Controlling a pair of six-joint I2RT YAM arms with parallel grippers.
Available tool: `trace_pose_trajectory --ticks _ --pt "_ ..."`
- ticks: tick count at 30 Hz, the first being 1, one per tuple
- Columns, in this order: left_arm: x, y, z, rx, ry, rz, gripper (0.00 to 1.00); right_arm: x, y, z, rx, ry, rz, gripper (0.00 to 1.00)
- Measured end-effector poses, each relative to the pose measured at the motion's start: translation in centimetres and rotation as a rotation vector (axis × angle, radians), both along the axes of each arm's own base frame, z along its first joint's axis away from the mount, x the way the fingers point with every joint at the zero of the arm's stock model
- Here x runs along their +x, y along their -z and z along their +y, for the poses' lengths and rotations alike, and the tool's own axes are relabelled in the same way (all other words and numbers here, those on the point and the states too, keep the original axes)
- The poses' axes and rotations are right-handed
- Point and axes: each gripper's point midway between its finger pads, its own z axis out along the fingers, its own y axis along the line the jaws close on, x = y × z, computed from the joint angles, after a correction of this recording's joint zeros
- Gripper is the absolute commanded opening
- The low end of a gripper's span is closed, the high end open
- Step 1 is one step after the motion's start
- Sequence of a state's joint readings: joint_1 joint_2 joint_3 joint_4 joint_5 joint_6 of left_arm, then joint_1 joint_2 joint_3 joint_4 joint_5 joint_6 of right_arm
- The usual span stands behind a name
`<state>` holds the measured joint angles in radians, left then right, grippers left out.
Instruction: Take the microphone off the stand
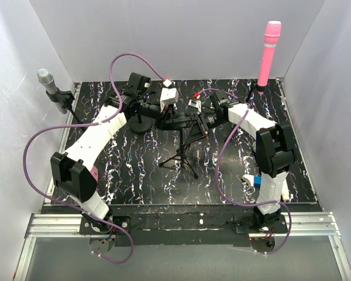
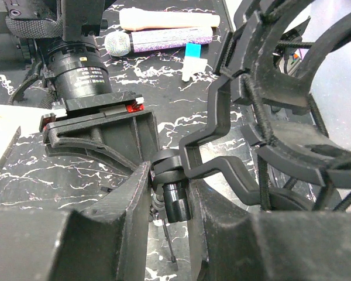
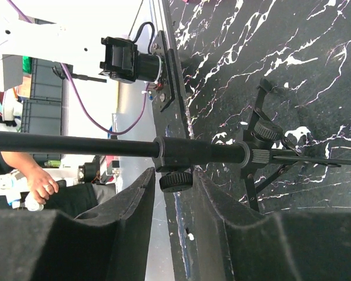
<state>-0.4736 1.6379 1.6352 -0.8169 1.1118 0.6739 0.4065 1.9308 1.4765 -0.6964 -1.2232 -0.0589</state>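
Two arms meet over a tripod stand [image 1: 179, 157] at the middle of the black marbled table [image 1: 134, 187]. In the right wrist view we see the right gripper [image 3: 175, 178] closing on the horizontal boom [image 3: 76, 143]. Its fingers are either side of the collar and its small knob, with the tripod hub just beyond. In the left wrist view the left gripper [image 2: 169, 175] is clamped on the pivot joint beneath the shock mount [image 2: 281, 132], whose ringed cage rises to the right of the fingers. Four microphones are visible. A pink microphone [image 1: 269, 52] stands upright in a holder at the far right corner. A silver-headed microphone [image 1: 45, 78] sits tilted in a clip at the far left edge. A peach microphone [image 2: 164, 19] and a purple glitter microphone [image 2: 164, 40] lie side by side on the table beneath the right arm, near a blue-and-white piece [image 2: 191, 58]. We cannot tell from these views which microphone belongs to the mount.
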Motion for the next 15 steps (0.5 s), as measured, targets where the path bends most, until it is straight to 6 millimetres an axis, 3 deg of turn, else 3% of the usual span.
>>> trace_pose_trajectory --ticks 8,10,11,12,15 --pt "0.02 0.01 0.00 0.001 -0.002 0.000 0.00 -0.03 0.23 -0.01 -0.005 -0.002 -0.010 0.34" --pt "0.02 0.01 0.00 0.001 -0.002 0.002 0.00 -0.05 0.28 -0.03 -0.004 -0.004 -0.015 0.21" --pt "0.00 0.01 -0.01 0.001 -0.002 0.003 0.00 -0.07 0.31 -0.04 -0.003 -0.005 -0.017 0.08" --pt "0.00 0.03 0.00 0.002 -0.003 0.004 0.00 -0.09 0.37 -0.07 -0.003 -0.006 -0.017 0.01" --pt "-0.02 0.20 0.01 0.006 -0.007 0.013 0.00 -0.19 0.59 -0.13 -0.003 -0.008 -0.020 0.01"
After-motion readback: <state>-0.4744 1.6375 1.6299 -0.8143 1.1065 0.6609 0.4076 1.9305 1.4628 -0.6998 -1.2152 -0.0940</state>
